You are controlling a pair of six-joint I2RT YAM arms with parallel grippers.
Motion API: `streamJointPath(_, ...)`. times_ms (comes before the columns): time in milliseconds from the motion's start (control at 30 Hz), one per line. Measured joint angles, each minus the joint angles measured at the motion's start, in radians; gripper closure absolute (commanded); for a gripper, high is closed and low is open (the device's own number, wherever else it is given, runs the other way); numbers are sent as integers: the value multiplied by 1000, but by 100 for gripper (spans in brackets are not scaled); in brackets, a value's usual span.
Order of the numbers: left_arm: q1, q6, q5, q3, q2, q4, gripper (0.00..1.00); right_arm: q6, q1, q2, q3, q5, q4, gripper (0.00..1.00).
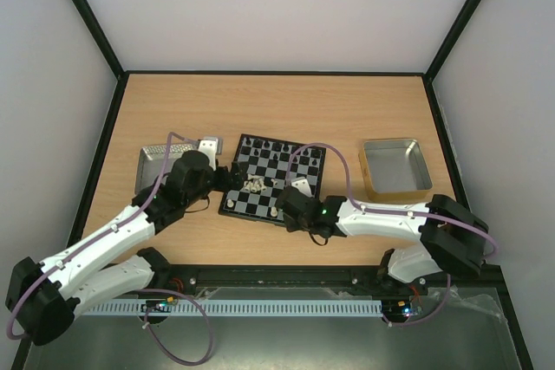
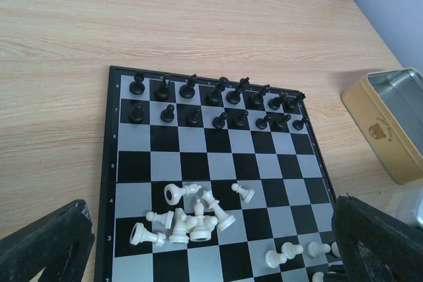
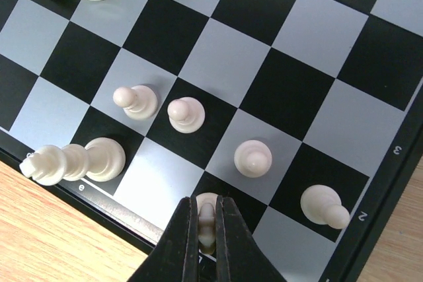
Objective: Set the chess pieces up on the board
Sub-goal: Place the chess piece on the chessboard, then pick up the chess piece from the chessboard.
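Black set (image 2: 188,87) stood ranked on board (image 2: 264,156), far-edge side; white heap (image 2: 195,222) lay unsorted, yours to place. Right gripper (image 3: 207,212) pinched white back-rank piece; left gripper (image 2: 211,242) gaped wide.

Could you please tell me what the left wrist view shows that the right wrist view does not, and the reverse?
Only left wrist: two rows of black pieces at the far side, and a tin beside the board. Only right wrist: the right gripper closed on a white piece. Both: the board, with standing white pawns.
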Motion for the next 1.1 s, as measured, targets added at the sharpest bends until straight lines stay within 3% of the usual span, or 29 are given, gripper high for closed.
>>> streamJointPath(333,0,0,5,-1,14,3,0,28,0,-11,-11,1,-9,91)
streamJointPath(667,0,-3,10,-1,23,4,0,40,0,-34,28,10,-97,61)
streamJointPath(900,4,-30,10,6,67,-2,0,33,-18,-104,178,60,-130,60)
streamJointPath(1100,52,-94,41,46,182,-30,16,-25,-111,-34,209,19,-103,59)
